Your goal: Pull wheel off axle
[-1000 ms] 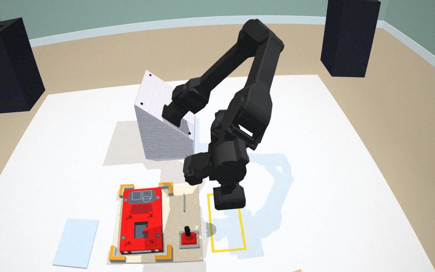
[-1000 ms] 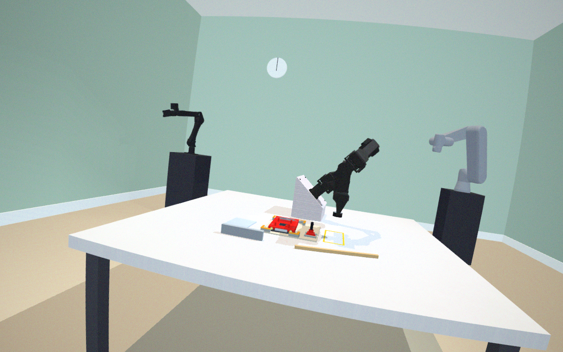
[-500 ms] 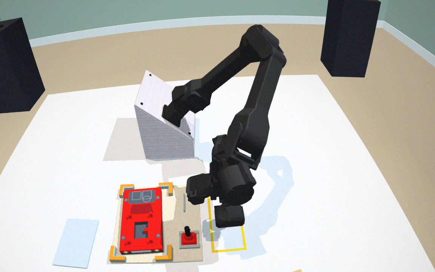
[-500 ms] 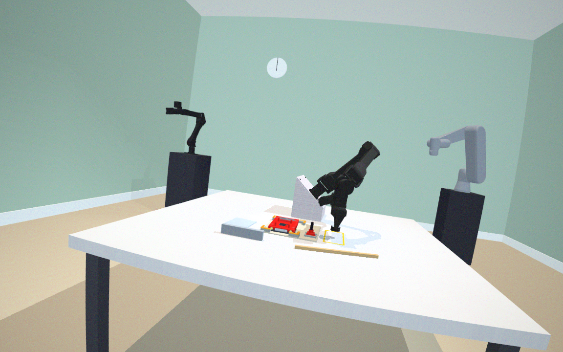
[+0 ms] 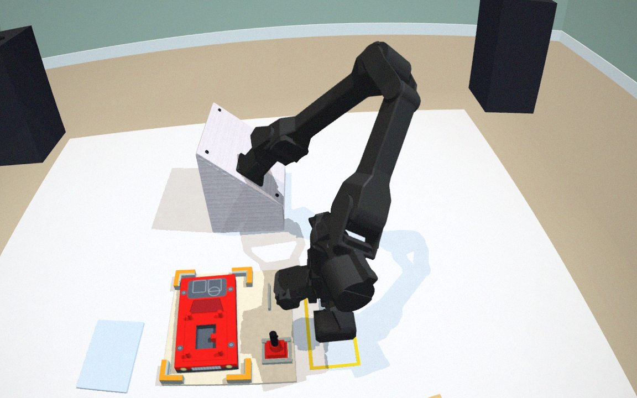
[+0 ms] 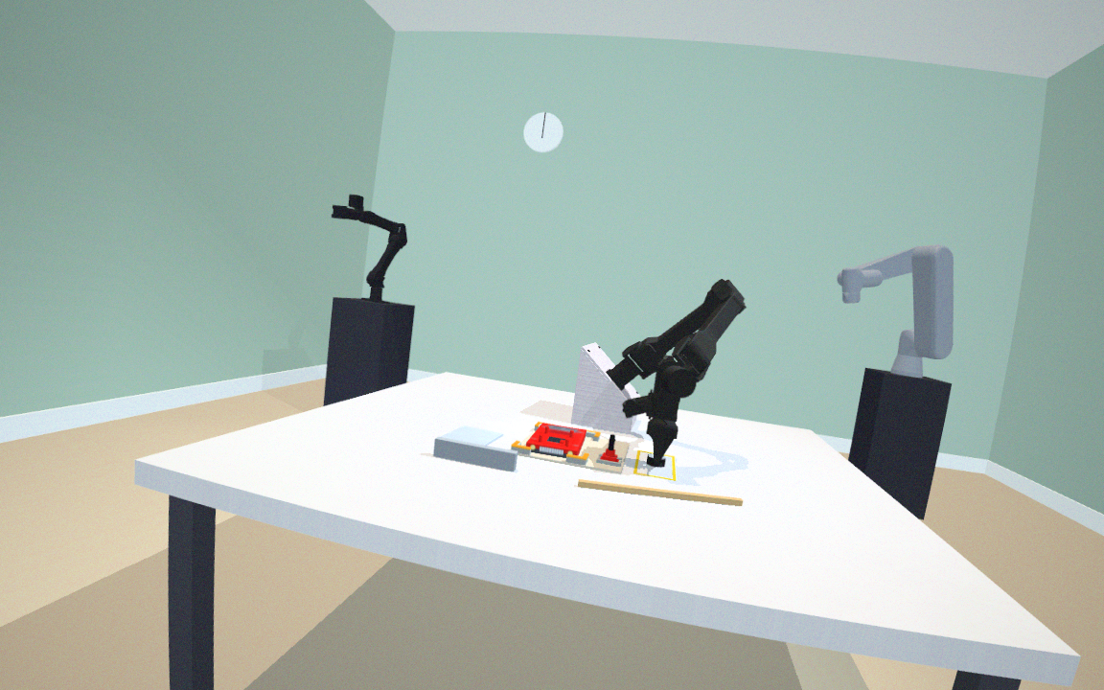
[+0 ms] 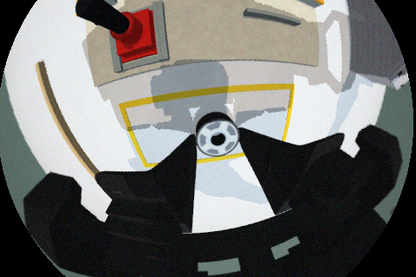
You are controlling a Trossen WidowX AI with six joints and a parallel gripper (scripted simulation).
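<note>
My gripper (image 6: pixel 657 456) (image 7: pixel 217 135) is shut on the wheel and points down. The wheel (image 6: pixel 655 462) (image 7: pixel 207 140) has a dark tyre, a light spoked face and a centre hole, and sits between the fingertips. It is low over the yellow marked area (image 5: pixel 335 366) (image 6: pixel 655 476) (image 7: pixel 260 87), within its outline in the exterior view. I cannot tell whether it touches the table. The arm hides the wheel in the top view. The black upright axle (image 5: pixel 273 338) (image 6: pixel 611 443) (image 7: pixel 101 12) stands bare on its red base, beside the marked area.
A red car body (image 5: pixel 229 317) (image 6: pixel 556 440) lies on the board (image 5: pixel 281 371) between orange corner brackets. A thin grey rib (image 5: pixel 269 297) (image 7: pixel 272 17) stands on the board. A pale block (image 5: pixel 113 354) (image 6: pixel 474 452), a wooden strip (image 6: pixel 658 493) (image 7: pixel 58 117) and the wedge mount (image 5: pixel 246 208) are on the table.
</note>
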